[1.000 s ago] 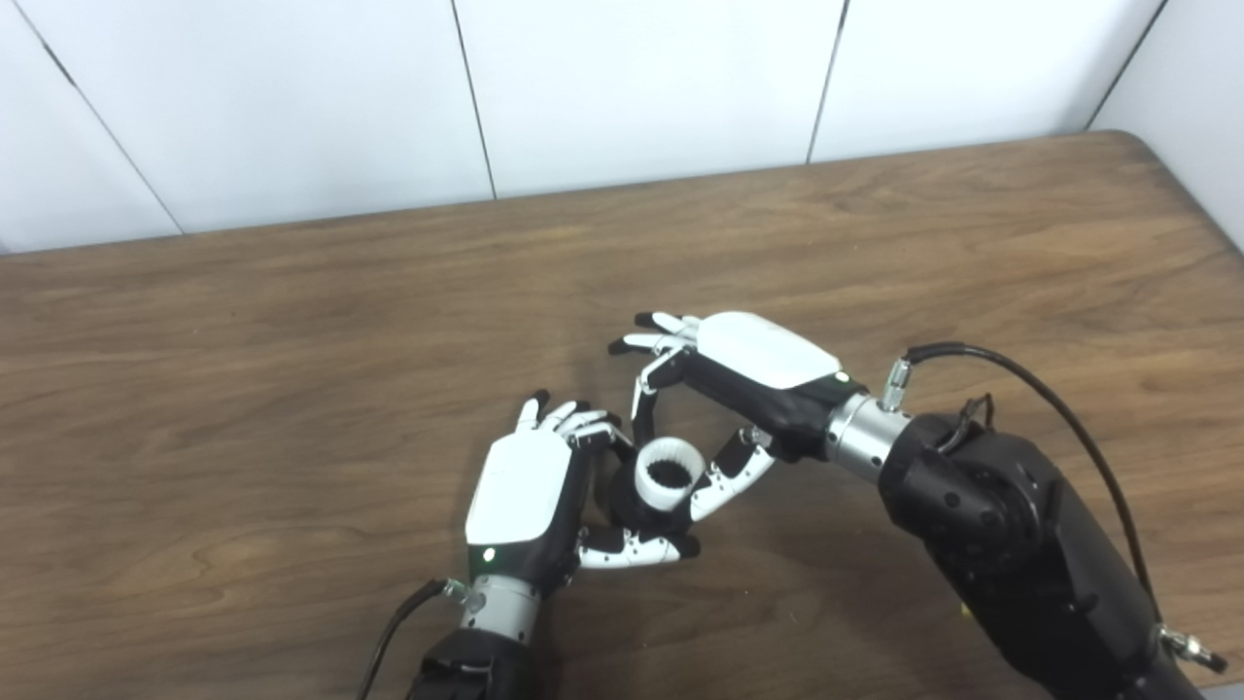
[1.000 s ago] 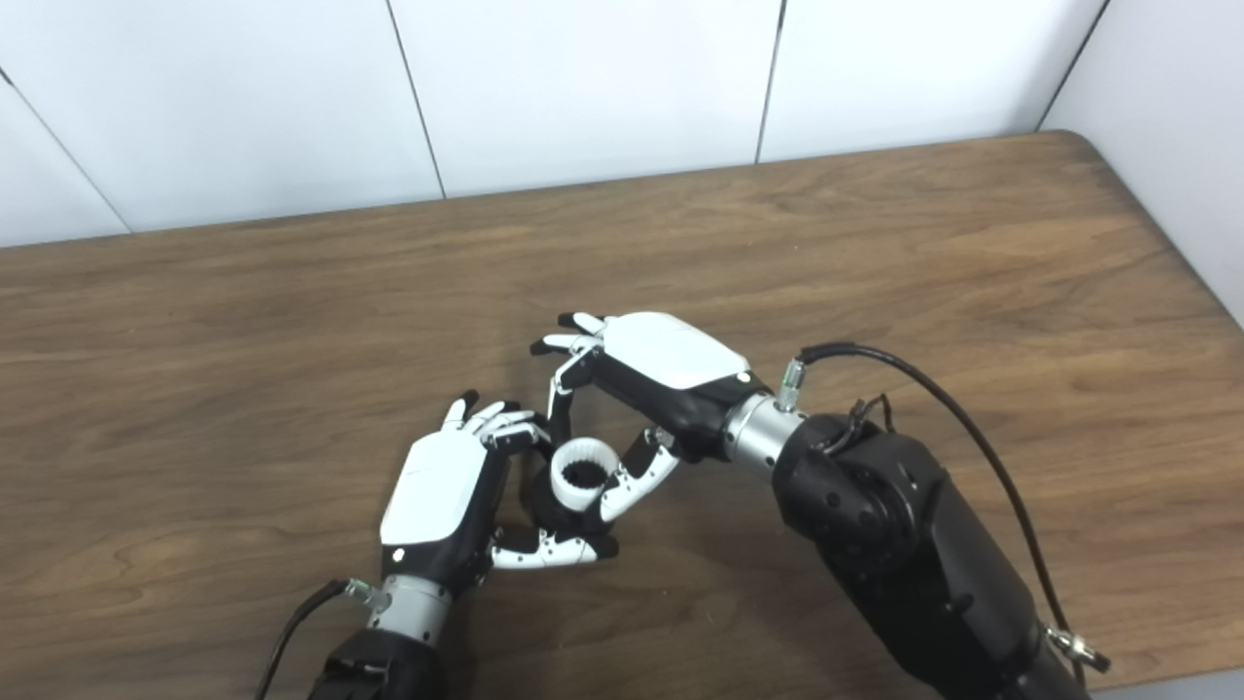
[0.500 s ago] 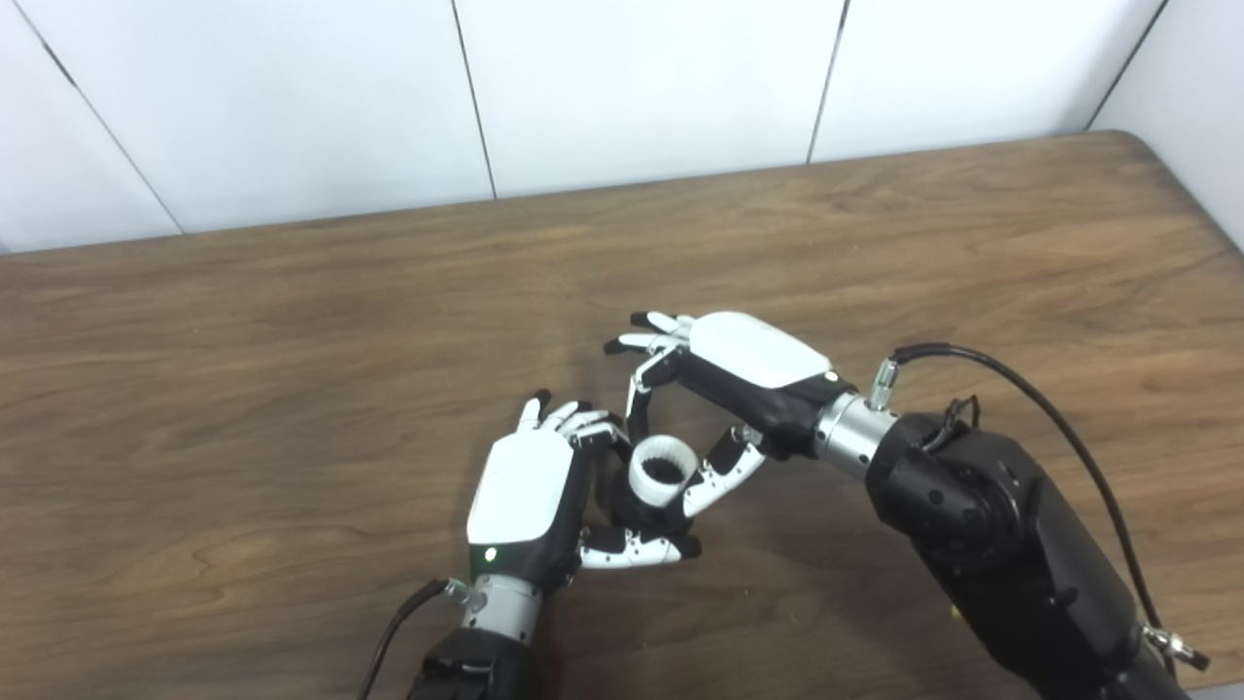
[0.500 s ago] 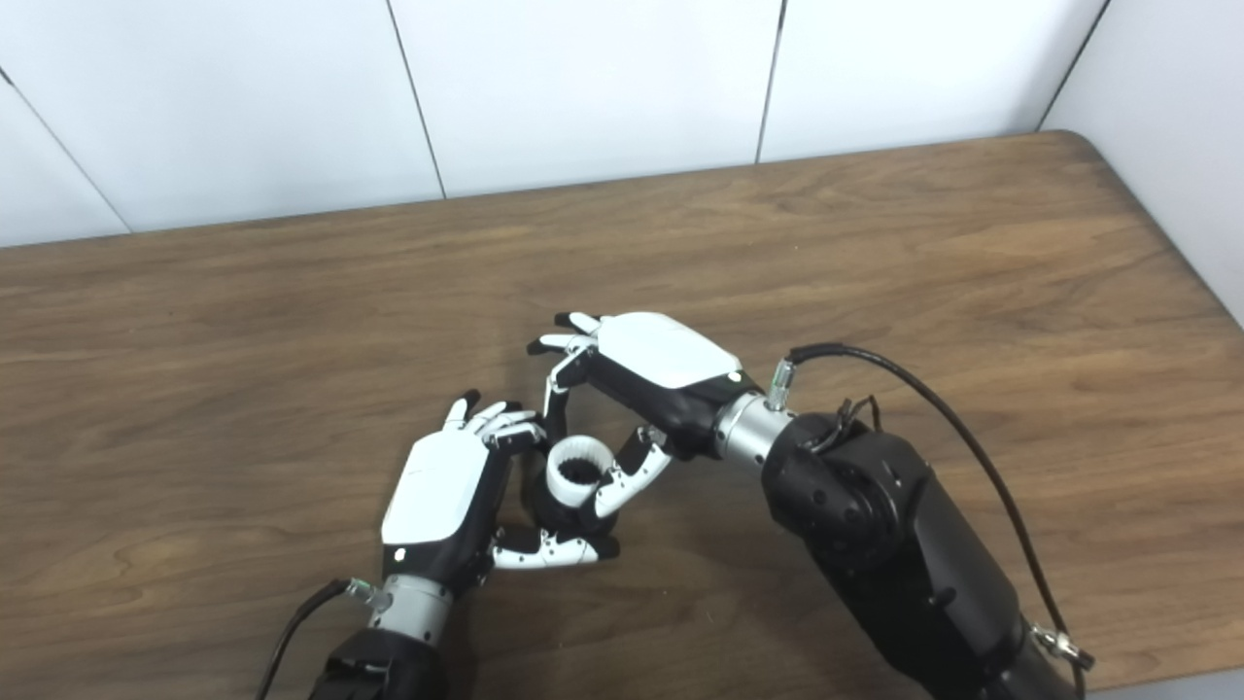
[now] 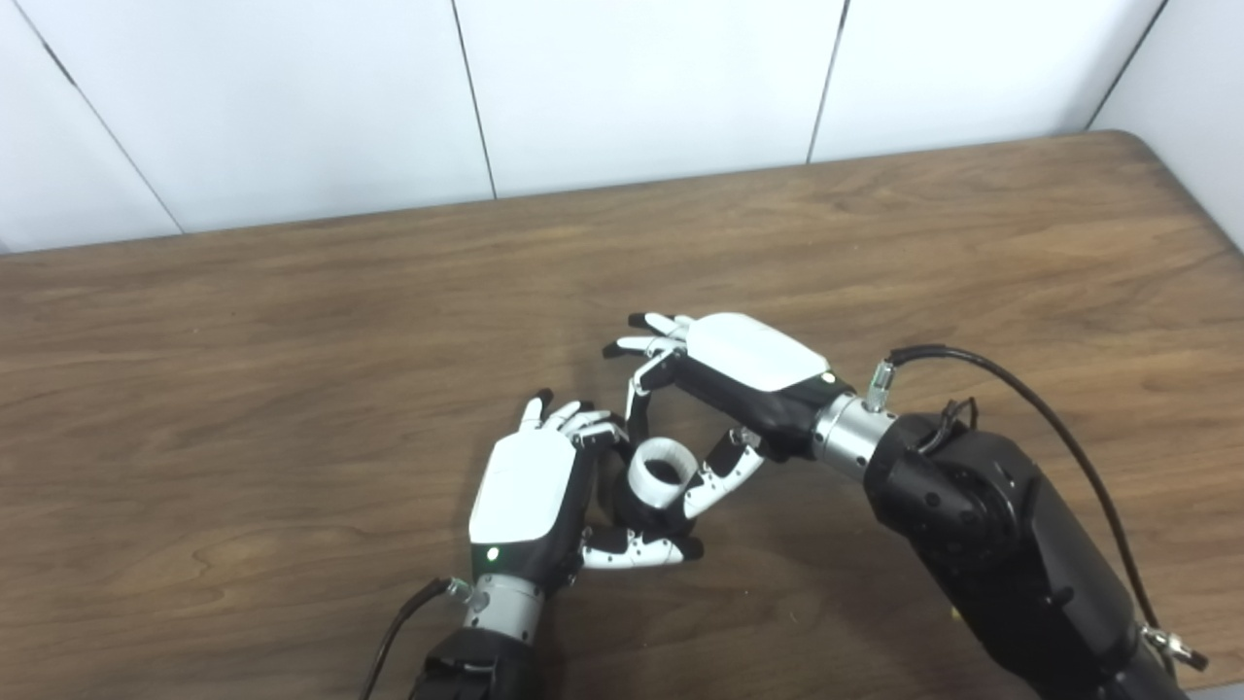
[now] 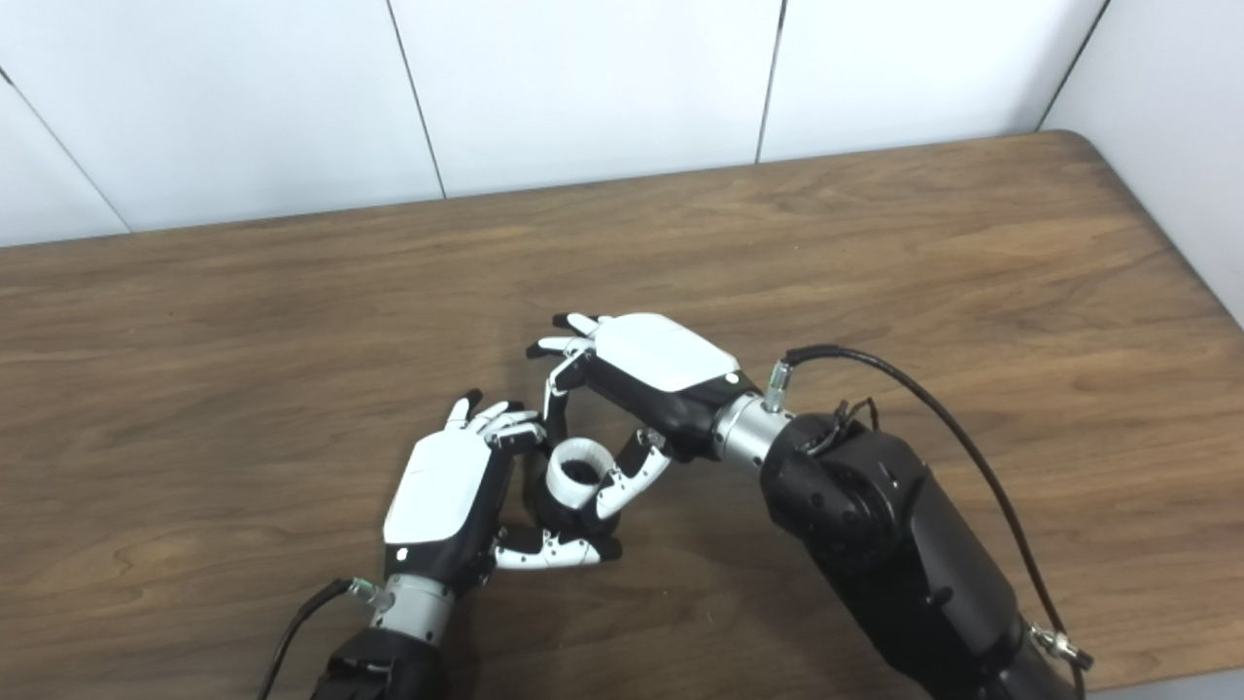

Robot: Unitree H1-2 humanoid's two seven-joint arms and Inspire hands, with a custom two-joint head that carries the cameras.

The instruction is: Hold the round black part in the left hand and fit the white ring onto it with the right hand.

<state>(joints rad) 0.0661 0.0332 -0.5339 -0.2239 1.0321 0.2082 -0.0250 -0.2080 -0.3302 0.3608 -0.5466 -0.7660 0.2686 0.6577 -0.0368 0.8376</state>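
My left hand [image 5: 530,496] is shut on the round black part [image 5: 643,513], which is mostly hidden between its fingers and thumb near the table's front middle. The white ring [image 5: 663,473] sits on top of the black part, tilted a little. My right hand [image 5: 724,384] reaches in from the right, with one finger and the thumb pinching the ring's sides. In the right eye view the ring [image 6: 580,472] shows a dark hollow centre, and the right hand [image 6: 641,374] arches over it.
The wooden table [image 5: 292,340] runs back to a white panelled wall [image 5: 622,87]. A black cable [image 5: 1030,389] loops off the right wrist, and another cable [image 5: 398,622] trails from the left wrist.
The right hand and ring have shifted slightly left and down onto the black part. The ring now tilts a little. The left hand has stayed in place.
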